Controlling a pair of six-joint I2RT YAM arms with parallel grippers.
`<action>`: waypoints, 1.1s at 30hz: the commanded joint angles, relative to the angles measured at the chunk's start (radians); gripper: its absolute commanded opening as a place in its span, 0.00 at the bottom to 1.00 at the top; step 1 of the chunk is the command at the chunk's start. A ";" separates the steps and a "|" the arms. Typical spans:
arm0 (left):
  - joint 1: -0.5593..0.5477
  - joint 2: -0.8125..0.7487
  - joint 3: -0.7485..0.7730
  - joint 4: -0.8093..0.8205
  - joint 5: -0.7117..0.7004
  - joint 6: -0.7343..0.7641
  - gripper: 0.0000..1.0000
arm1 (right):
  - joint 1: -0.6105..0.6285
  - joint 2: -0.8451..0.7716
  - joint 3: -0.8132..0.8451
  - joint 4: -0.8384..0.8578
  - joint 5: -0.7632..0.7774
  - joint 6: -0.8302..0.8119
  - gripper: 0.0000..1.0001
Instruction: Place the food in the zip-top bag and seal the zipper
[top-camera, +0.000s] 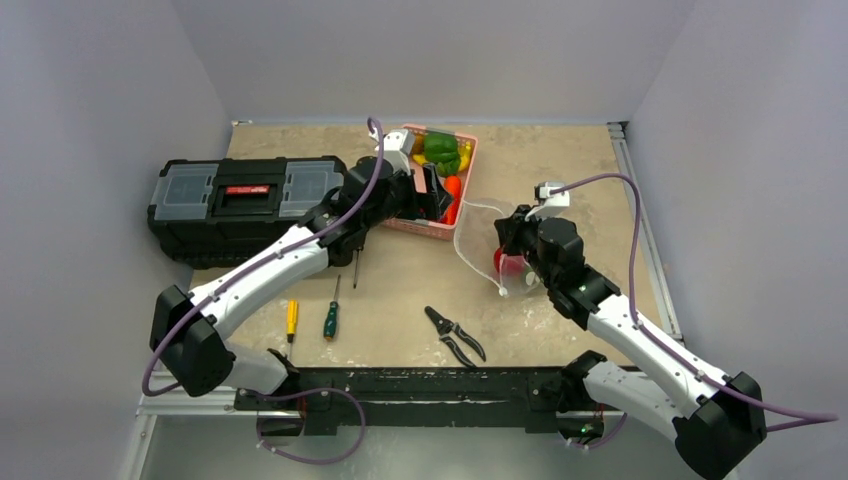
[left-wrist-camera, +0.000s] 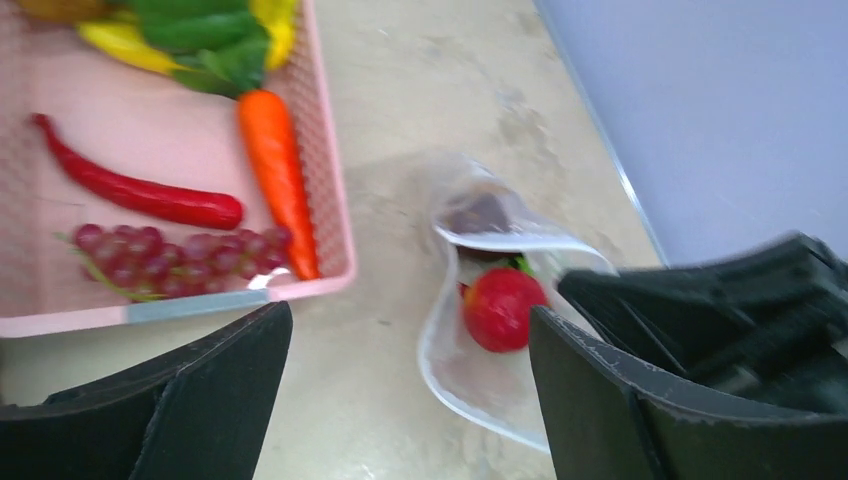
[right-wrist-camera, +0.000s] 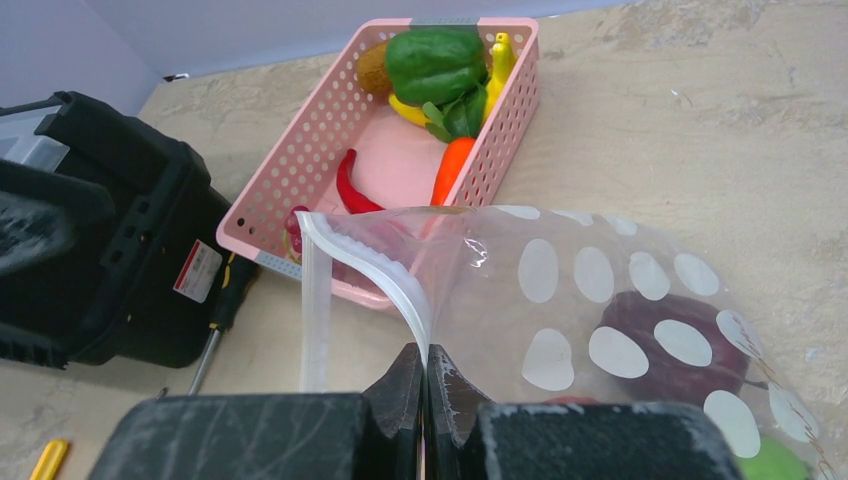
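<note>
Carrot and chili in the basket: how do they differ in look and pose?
The carrot is orange, thick and straight; the chili is red, thin and curved. The carrot lies along the basket wall; the chili lies mid-floor. Both rest in the basket.

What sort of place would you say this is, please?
Probably a robot test cell: bare grey walls enclose the tabletop, two arms are mounted at its edge, and toy food lies near a toolbox.

Clear, white-dotted zip-top bag (right-wrist-camera: 600, 290) on the bench (right-wrist-camera: 650, 130), mouth open, whitish zipper (right-wrist-camera: 385, 275) unsealed and raised. It holds a maroon round fruit (right-wrist-camera: 680, 345), red fruit (left-wrist-camera: 503, 308) and green round fruit (right-wrist-camera: 778, 466). Green pepper (right-wrist-camera: 435, 62), banana (right-wrist-camera: 499, 58), carrot (right-wrist-camera: 452, 170), chili (right-wrist-camera: 352, 190) and grapes (left-wrist-camera: 170, 262) lie in the pink basket (right-wrist-camera: 300, 168).
</note>
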 joint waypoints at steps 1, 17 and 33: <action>0.017 0.028 0.023 0.040 -0.274 0.046 0.89 | 0.001 0.002 0.001 0.044 0.002 -0.001 0.00; 0.163 0.394 0.166 0.404 -0.156 -0.343 1.00 | 0.000 0.017 0.002 0.043 0.035 -0.007 0.00; 0.178 0.764 0.415 0.444 -0.321 -0.741 1.00 | 0.030 0.019 -0.008 0.061 0.067 -0.011 0.00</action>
